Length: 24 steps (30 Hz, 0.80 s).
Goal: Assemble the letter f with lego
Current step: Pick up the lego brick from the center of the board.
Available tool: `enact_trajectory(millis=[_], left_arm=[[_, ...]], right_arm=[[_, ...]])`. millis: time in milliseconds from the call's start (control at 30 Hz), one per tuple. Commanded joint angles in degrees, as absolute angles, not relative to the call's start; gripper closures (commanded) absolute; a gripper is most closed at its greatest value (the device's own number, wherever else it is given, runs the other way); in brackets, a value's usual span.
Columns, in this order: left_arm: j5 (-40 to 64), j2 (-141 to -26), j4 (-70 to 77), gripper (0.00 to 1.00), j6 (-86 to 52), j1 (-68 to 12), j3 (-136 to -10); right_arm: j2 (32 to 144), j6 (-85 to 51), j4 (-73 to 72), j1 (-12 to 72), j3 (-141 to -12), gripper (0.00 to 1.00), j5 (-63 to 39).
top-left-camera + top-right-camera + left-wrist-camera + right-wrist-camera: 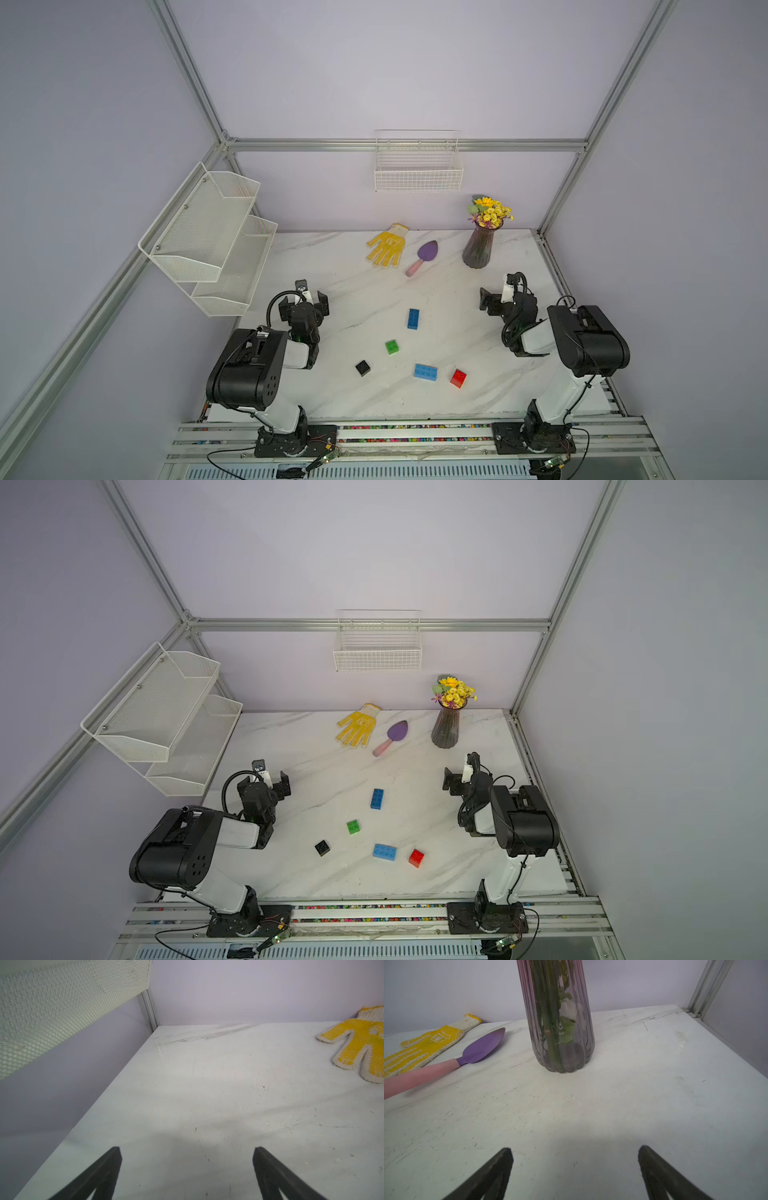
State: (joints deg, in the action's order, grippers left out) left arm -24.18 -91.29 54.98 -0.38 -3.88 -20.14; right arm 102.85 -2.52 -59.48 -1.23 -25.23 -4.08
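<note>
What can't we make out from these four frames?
Black brick: both top views, too small and dark to count studs; no brick shows in either wrist view.
Glove: left wrist view, cut off by the frame edge.
Trowel handle end: right wrist view, cut off by the edge.
Vase rim and flowers: right wrist view, above the frame's edge.

Scattered, unjoined: far blue brick (pixel 413 319), near blue brick (pixel 425 372), green brick (pixel 391 346), black brick (pixel 363 368), red brick (pixel 458 378).

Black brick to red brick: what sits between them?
The nearer blue brick lies between the black brick and the red brick, touching neither. Both top views show it.
</note>
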Motion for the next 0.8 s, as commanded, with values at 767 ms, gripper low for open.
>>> enact_trajectory(millis=[767], left_arm=[[-23.0, -90.5, 56.6, 0.0, -0.9, -3.2, -21.0]], right_arm=[[102.0, -2.9, -59.7, -1.1, -26.1, 0.03, -3.3]])
